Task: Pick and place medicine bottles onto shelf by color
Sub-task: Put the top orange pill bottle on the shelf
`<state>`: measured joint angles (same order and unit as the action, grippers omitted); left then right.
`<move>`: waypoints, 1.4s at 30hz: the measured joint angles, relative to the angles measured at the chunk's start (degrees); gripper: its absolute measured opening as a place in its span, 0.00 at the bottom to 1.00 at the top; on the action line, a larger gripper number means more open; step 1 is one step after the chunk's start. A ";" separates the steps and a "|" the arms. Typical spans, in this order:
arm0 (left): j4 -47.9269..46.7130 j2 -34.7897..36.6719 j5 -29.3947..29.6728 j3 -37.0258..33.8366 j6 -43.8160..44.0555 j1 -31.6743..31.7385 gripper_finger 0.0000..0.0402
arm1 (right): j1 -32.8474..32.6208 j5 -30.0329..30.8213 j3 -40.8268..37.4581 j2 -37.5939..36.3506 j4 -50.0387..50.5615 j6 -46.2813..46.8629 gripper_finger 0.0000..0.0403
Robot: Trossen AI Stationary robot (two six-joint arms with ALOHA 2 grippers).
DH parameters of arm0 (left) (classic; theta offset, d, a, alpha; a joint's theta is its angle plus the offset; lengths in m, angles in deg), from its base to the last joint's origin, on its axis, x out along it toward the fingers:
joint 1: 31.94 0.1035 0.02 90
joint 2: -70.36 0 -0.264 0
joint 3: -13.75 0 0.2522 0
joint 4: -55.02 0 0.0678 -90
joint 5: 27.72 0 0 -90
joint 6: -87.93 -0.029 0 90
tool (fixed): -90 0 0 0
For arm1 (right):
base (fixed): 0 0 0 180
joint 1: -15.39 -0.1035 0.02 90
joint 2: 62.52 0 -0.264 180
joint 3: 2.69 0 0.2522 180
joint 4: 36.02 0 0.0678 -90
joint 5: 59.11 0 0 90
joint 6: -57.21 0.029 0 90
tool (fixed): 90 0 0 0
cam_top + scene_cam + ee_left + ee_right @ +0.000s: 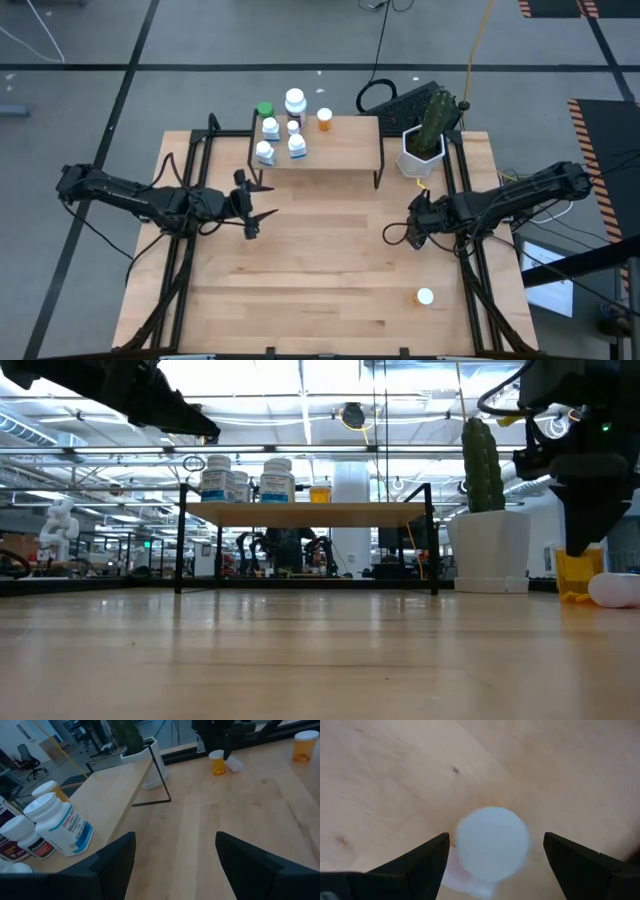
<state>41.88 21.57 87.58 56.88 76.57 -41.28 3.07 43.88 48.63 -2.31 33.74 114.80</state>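
Right gripper (492, 857) wide open, empty, straddling the white-capped orange bottle (492, 842) standing well in front of the cactus pot (421, 157), so likely drop lower and close square on it before lifting; left gripper (172, 857) open, empty, near the shelf (340, 150).

— Floor?
— Grey floor (90, 40) with dark seams; black-and-orange hazard tape (590, 125) at the right edge; cables — white, black, yellow.

— Furniture?
— Light-wood table (320, 290); black office chair (27, 760) further back.

— Light?
— Ceiling strip lights (300, 380) over an open workshop hall with glass partitions.
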 joint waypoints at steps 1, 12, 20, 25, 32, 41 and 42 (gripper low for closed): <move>0.00 0.00 0.00 0.00 0.00 0.00 0.68 | 0.00 -0.11 -0.31 -0.02 -1.10 -0.32 0.78; -0.04 0.00 0.00 0.00 0.52 0.00 0.68 | 1.21 -1.32 -0.19 0.02 -1.75 -1.64 0.51; -1.34 0.07 0.04 0.00 0.48 0.00 0.68 | 6.73 -1.29 9.93 1.30 -4.20 -9.92 0.49; -2.24 0.07 0.15 0.00 -0.17 0.00 0.68 | 12.22 -1.36 25.13 9.93 -4.14 -22.18 0.51; -4.52 0.24 0.33 0.00 -0.11 -0.22 0.68 | 20.64 -7.20 52.47 27.84 1.68 -42.19 0.50; -6.44 0.98 0.54 0.00 1.27 -0.22 0.68 | 33.27 -9.84 82.24 48.86 9.28 -58.95 0.50; -7.11 0.97 0.61 0.00 1.52 -0.22 0.68 | 34.33 -10.66 84.23 50.69 9.48 -59.77 0.50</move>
<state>34.77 22.54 88.18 56.88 78.10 -41.50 37.40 33.22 132.86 48.37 43.23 55.02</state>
